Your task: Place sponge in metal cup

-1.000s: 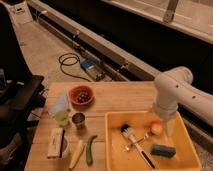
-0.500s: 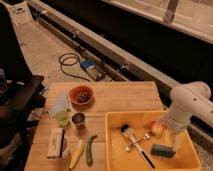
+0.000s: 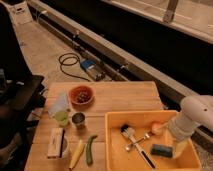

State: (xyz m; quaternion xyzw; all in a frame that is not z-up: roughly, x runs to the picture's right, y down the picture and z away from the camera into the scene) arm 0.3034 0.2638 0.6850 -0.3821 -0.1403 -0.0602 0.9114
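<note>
Left, on the wooden table (image 3: 125, 97): metal cup (image 3: 78, 120), upright, at six o'clock from the orange bowl (image 3: 81, 95). Right, in the yellow tray (image 3: 114, 150): brush (image 3: 131, 136), then sponge (image 3: 161, 150), lying flat. Just at its three o'clock: gripper (image 3: 179, 147), fingers apart.

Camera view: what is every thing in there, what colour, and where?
table: one, wooden, middle
bowl: one, orange, table's back left
green cup: one, green, in front of bowl
metal cup: one, shiny, beside green cup
block: one, white, table's front left
yellow vegetable: one, yellow, table's front
green vegetable: one, green, beside it
tub: one, yellow, table's right
brush: one, white and black, in tub
sponge: one, blue, in tub
ball: one, orange, in tub
cable: one, black, floor
box: one, blue, by cable
arm: one, white, right
hand: one, pale, over tub beside sponge
</note>
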